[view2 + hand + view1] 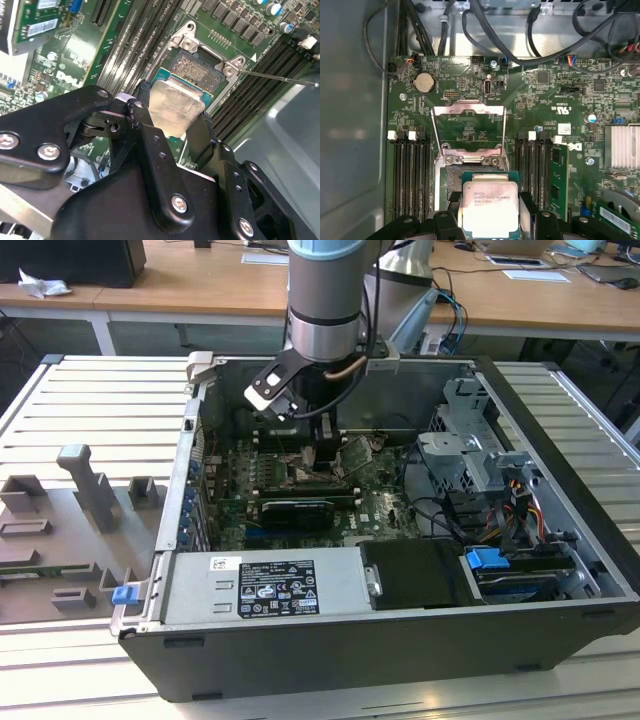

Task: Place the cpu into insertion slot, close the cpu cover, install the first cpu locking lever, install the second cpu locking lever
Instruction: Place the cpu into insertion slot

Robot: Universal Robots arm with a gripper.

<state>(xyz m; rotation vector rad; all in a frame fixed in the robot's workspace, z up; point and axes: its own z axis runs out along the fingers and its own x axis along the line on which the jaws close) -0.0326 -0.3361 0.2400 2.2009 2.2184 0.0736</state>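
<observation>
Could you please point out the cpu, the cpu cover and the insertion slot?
cpu point(490, 207): first wrist view, centre of its metal top.
cpu cover point(470, 111): first wrist view, open frame's free edge.
insertion slot point(196, 66): second wrist view, exposed contact field.

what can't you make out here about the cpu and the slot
1. Whether the cpu, held in the hand, touches the insertion slot: in both wrist views the chip covers much of the slot.
2. Exterior view: the arm hides the cpu and slot.
3. First wrist view: one cpu edge is cut off by the picture's edge.
</observation>
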